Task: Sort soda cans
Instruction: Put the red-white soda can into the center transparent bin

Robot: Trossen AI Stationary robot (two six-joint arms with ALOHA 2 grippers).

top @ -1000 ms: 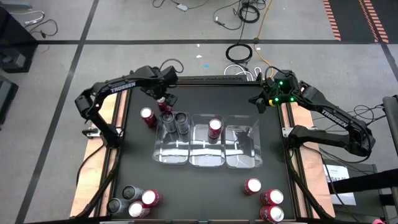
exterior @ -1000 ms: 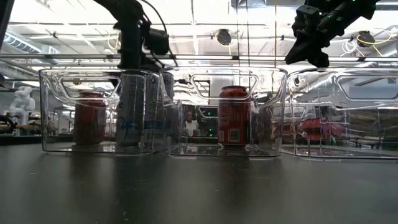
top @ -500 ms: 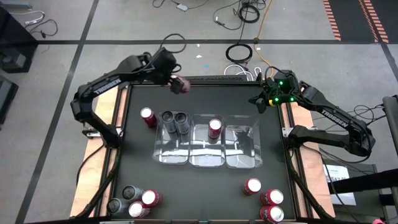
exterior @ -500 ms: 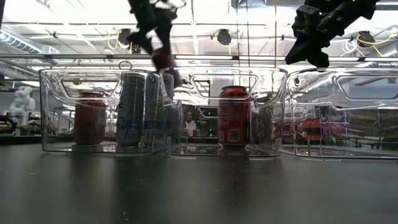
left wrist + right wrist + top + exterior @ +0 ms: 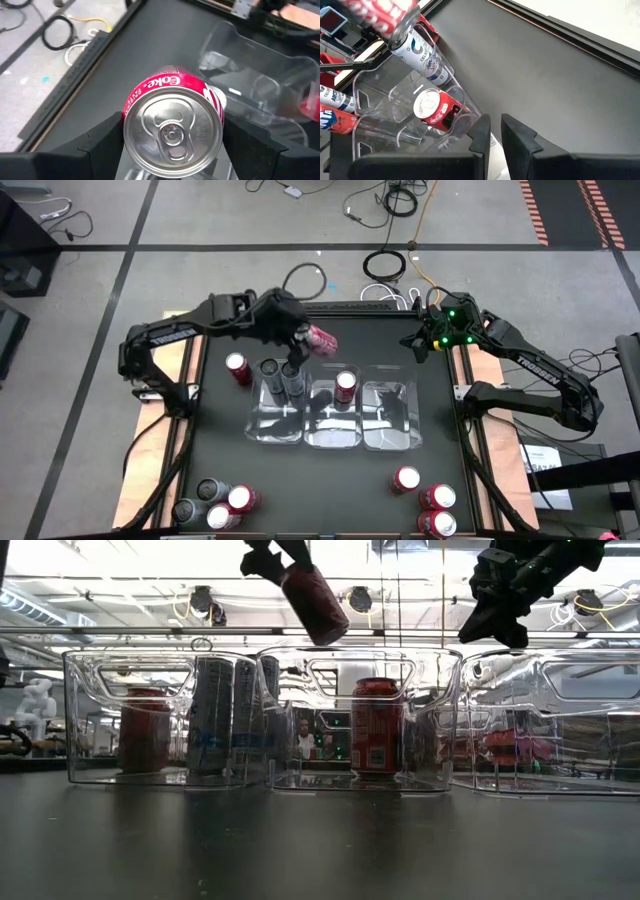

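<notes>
Carrying a red can [image 5: 320, 339] tilted in the left gripper [image 5: 297, 340], pinched by its body above the middle tray [image 5: 334, 429]. Tilt risks clipping the rim or the standing can [image 5: 345, 385]. Right gripper [image 5: 418, 343] pressed together, idle at the far right corner.

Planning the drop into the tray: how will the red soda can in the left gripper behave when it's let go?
The red soda can hangs tilted in the left gripper above the clear plastic trays, so it may tip or roll on landing. Its smooth round wall probably slips easily. Unopened tab suggests it's full, fairly heavy.
</notes>
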